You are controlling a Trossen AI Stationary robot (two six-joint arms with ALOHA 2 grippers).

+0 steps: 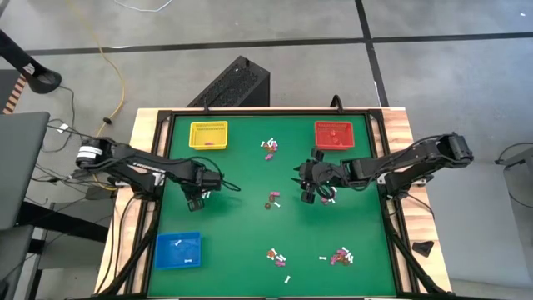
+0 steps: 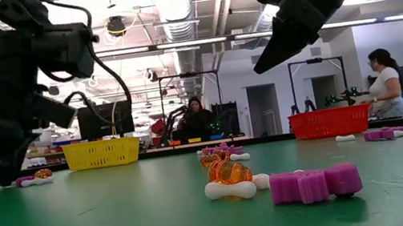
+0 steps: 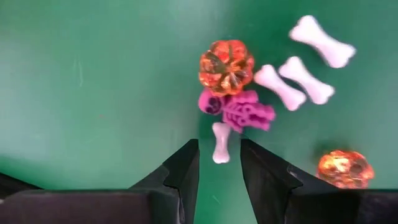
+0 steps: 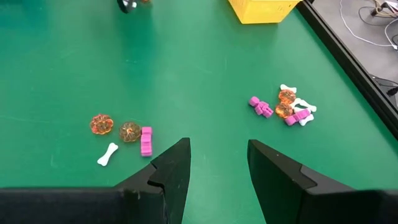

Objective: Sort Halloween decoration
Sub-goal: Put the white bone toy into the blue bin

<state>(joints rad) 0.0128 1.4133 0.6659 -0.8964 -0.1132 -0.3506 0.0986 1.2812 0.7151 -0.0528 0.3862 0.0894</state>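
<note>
The Halloween decoration lies in small heaps on the green table (image 1: 250, 225). In the left wrist view I see a white bone (image 3: 221, 143), a pink skeleton (image 3: 241, 112), an orange pumpkin (image 3: 226, 64), more white bones (image 3: 292, 81) and a second pumpkin (image 3: 345, 169). My left gripper (image 3: 219, 163) points down over this heap at the table's left (image 1: 198, 202). It is open, with one finger on either side of the white bone's near end, apart from it. My right gripper (image 1: 310, 190) hangs open above the table's middle right (image 4: 219, 152), holding nothing.
A yellow tray (image 1: 208, 134) stands at the far left, a red tray (image 1: 334, 134) at the far right and a blue tray (image 1: 178, 250) at the near left. More trinkets lie at the far middle (image 1: 270, 147), centre (image 1: 273, 200) and near edge (image 1: 341, 257). People show in the room beyond (image 2: 386, 84).
</note>
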